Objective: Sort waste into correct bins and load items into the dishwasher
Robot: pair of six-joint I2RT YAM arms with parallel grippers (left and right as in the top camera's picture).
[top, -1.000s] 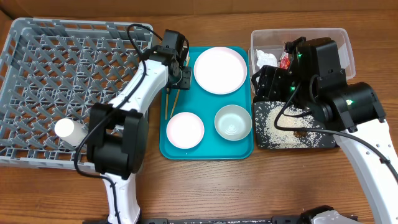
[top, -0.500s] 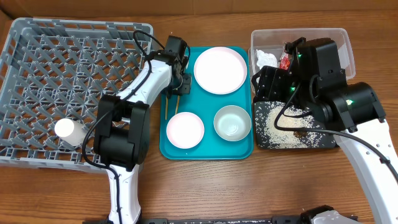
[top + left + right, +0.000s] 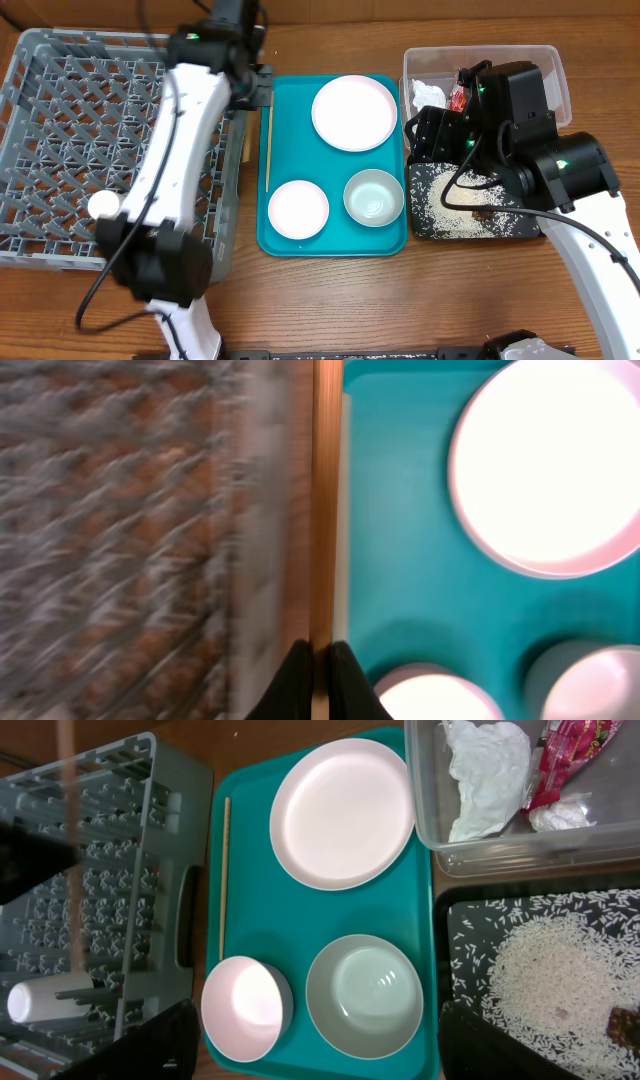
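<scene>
My left gripper (image 3: 252, 90) (image 3: 322, 648) is shut on one wooden chopstick (image 3: 322, 500), held in the air between the grey dish rack (image 3: 60, 90) and the teal tray. A second chopstick (image 3: 267, 145) (image 3: 225, 870) lies on the tray's left side. The pink plate (image 3: 354, 112), pink bowl (image 3: 297, 208) and grey-green bowl (image 3: 374, 195) sit on the tray. The white cup (image 3: 105, 207) lies in the rack. My right gripper (image 3: 425, 128) (image 3: 312, 1030) is open and empty, hovering over the tray's right edge.
The teal tray (image 3: 290, 100) is between the rack and the bins. The clear tub (image 3: 560, 70) holds the white tissue (image 3: 485, 775) and red wrapper (image 3: 565, 760). The black tray (image 3: 520, 232) holds rice (image 3: 560, 970) and a brown scrap.
My left arm has risen from the tray's left side and swung towards the rack's far right corner, carrying one chopstick. The other chopstick stays on the tray. The right arm has not moved.
</scene>
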